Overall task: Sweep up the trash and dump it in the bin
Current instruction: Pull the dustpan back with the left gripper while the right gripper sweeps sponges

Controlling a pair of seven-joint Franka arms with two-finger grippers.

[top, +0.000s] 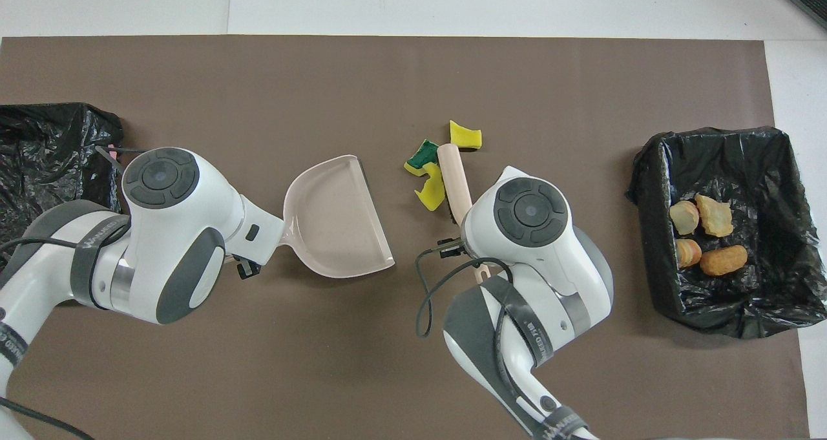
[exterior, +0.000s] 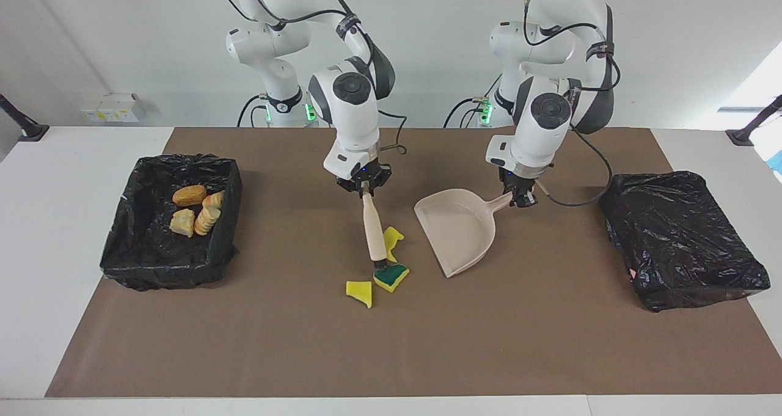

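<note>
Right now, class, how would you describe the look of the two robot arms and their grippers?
Both arms are glossy white with rounded dark grey joint caps and grey bands carrying lettering. Green lights glow at their bases. The left gripper and right gripper are small and black, each with a thin black cable looping beside the wrist.

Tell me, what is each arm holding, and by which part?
The right gripper holds the hand brush by its handle end; the left gripper holds the dustpan by its handle.

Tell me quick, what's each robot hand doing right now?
Left gripper: closed on the dustpan handle.
Right gripper: closed on the brush handle, with the bristles down by the sponge pieces.
</note>
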